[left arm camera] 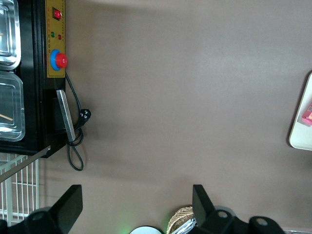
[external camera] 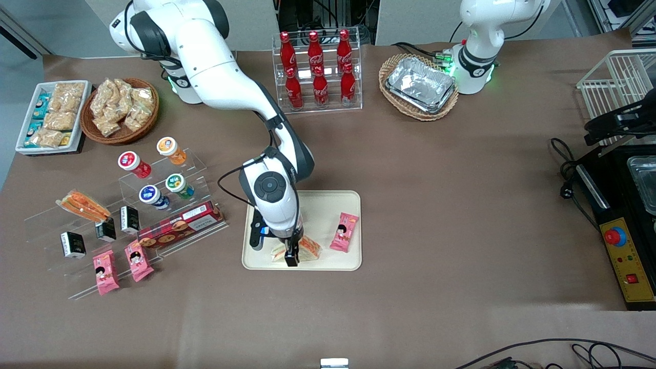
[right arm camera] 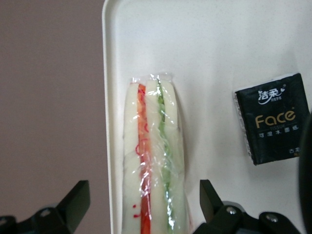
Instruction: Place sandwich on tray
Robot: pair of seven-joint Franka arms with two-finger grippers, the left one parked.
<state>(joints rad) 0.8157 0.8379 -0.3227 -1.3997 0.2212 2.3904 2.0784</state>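
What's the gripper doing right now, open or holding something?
Gripper: open, over the tray, fingers either side of the sandwich lying on it, not clamped.

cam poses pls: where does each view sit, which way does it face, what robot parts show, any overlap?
Front view: high, facing the robots, looking down on the table; shows both arms, the gripper low over the tray.
Right wrist view: on the working arm, looking down between its open fingers at the sandwich lying on the tray, beside a black tissue pack.
Left wrist view: on the parked arm, looking down at bare table; a black control box shows.
Shared: the tray appears in all three.
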